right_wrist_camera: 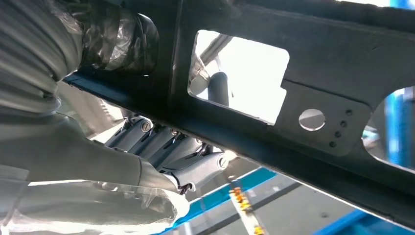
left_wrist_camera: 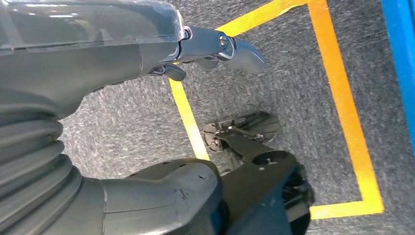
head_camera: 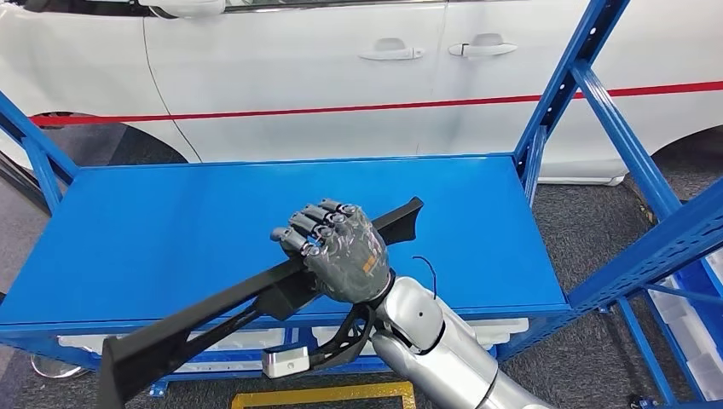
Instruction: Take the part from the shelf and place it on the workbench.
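Note:
A long black part (head_camera: 192, 328) with a flared far end slants from the lower left toward the middle of the blue surface (head_camera: 170, 213). My right hand (head_camera: 339, 253) grips it from above nearer its far end, fingers wrapped over the bar. Its near end juts out past the surface's front edge. In the right wrist view the part (right_wrist_camera: 318, 44) is a black plate with cut-outs and small holes, and my right hand's fingers (right_wrist_camera: 166, 152) curl beneath it. My left hand (left_wrist_camera: 147, 46) hangs over the grey carpet with fingers extended, holding nothing.
A white car (head_camera: 298, 77) with a red stripe stands close behind the blue surface. Blue steel uprights and braces (head_camera: 597, 111) rise at the right, and another (head_camera: 34, 149) at the left. Yellow floor tape (left_wrist_camera: 342, 98) marks a box on the carpet below.

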